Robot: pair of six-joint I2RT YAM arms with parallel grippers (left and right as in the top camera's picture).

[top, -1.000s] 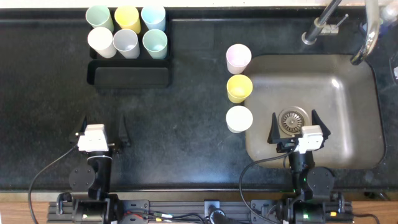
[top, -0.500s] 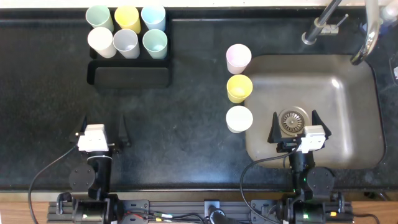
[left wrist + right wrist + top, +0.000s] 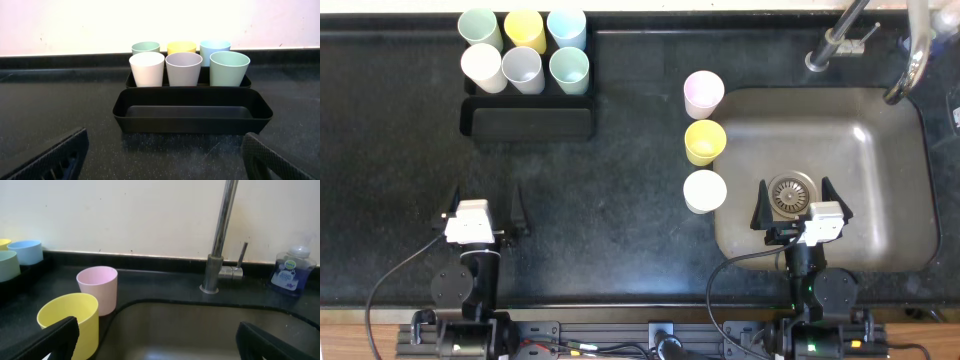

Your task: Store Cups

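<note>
Desk (image 3: 620, 230), dark, with sink (image 3: 880, 240) set in. Black tray (image 3: 527, 123) well left of sink, 6 cups (image 3: 523, 68) just behind it. Right tool (image 3: 794, 190) released above sink; left tool (image 3: 485, 192) released, well left of sink. Pink cup (image 3: 703, 92), yellow cup (image 3: 705, 141), white cup (image 3: 704, 190) lined along sink's left rim.

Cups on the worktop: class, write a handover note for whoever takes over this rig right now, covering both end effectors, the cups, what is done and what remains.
Left end effector: open, empty, near its base.
Right end effector: open, empty, at the near side of the sink.
Done: six cups stand in the rear black bin; the front black bin is empty.
To do: the pink cup, yellow cup and white cup stand in a row on the counter beside the sink and probably belong in the front bin.
</note>
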